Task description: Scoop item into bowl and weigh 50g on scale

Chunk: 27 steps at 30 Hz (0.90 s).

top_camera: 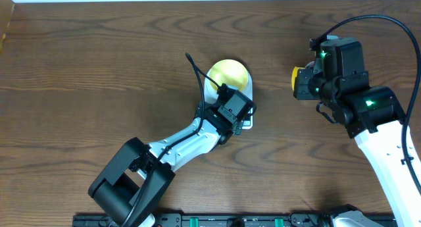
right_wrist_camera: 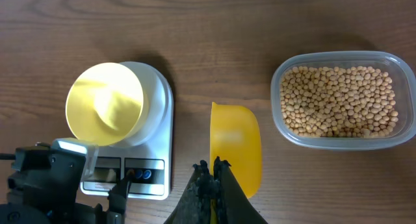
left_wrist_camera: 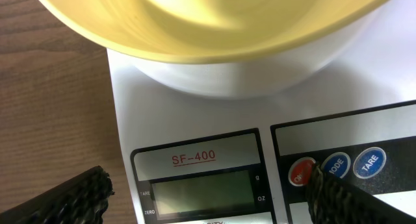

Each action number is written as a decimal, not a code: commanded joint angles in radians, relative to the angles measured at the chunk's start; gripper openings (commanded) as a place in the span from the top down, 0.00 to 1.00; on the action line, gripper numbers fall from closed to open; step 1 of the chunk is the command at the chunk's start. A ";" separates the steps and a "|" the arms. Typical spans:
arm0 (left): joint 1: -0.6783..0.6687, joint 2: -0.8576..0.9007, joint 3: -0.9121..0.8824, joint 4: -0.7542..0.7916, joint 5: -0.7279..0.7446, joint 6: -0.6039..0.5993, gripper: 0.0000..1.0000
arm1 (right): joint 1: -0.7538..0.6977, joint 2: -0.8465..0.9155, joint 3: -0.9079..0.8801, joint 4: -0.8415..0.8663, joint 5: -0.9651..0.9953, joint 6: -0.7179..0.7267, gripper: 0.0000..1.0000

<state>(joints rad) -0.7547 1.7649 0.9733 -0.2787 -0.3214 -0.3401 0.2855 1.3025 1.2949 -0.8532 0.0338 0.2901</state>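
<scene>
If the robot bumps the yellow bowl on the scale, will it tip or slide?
Probably slide: the bowl looks empty, so likely light, and the scale top looks smooth. Tipping seems less likely, since it looks wide and shallow.

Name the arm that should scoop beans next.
Right. The right gripper is shut on the empty yellow scoop, beside the tub of beans. The left gripper hangs open over the buttons of the scale, holding nothing.
</scene>
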 commanded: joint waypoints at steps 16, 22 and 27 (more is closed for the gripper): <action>-0.004 0.014 -0.005 0.004 -0.040 0.006 0.02 | -0.003 -0.001 0.019 -0.008 -0.003 -0.018 0.99; -0.003 0.016 -0.005 0.005 -0.040 0.006 0.02 | -0.003 -0.001 0.019 -0.015 -0.003 -0.018 0.99; -0.003 0.025 -0.005 0.017 -0.040 0.006 0.02 | -0.003 -0.001 0.019 -0.015 -0.003 -0.018 0.99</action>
<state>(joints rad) -0.7547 1.7695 0.9733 -0.2646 -0.3428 -0.3401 0.2855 1.3025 1.2949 -0.8669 0.0334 0.2825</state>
